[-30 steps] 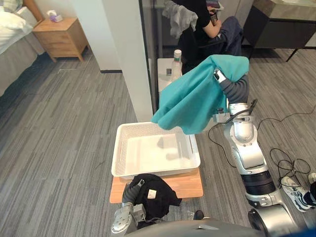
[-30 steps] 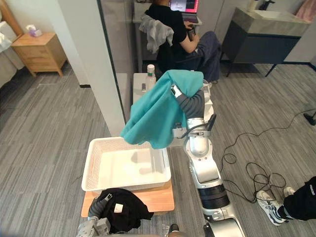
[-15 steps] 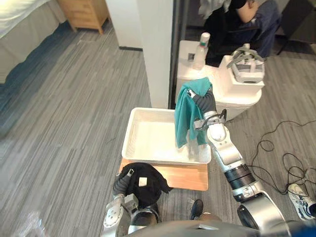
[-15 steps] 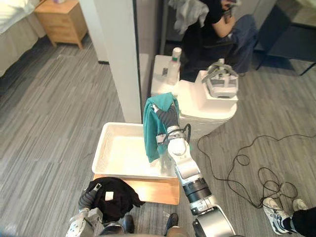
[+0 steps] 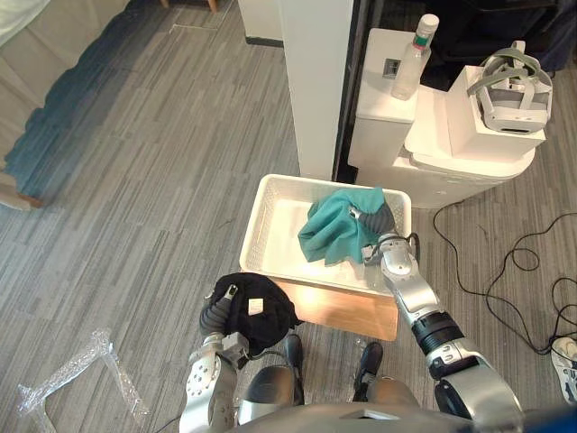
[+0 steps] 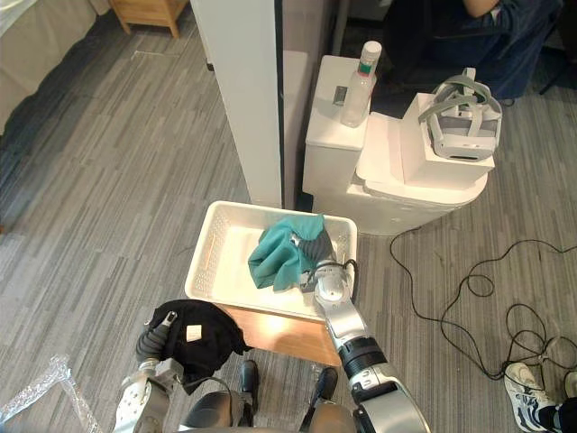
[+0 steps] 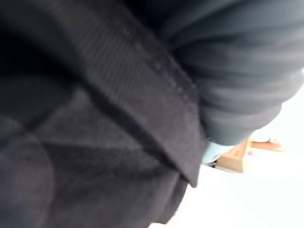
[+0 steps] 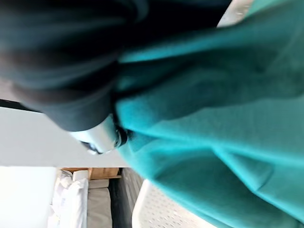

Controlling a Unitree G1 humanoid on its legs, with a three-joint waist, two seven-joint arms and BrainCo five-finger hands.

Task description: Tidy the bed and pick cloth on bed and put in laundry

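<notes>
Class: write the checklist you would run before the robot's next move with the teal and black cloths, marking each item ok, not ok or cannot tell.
1. Teal cloth inside the basket: ok, bunched at its right end.
2. Right hand free of the teal cloth: cannot tell, the cloth covers it.
3. Black cloth in the basket: not ok, it sits outside, on the left hand.
4. Left hand's hold on the black cloth: cannot tell, the cloth drapes over it.
5. Room in the basket for more: ok, its left half is bare.
6. Basket steady on the wooden board: ok, it looks flat.
</notes>
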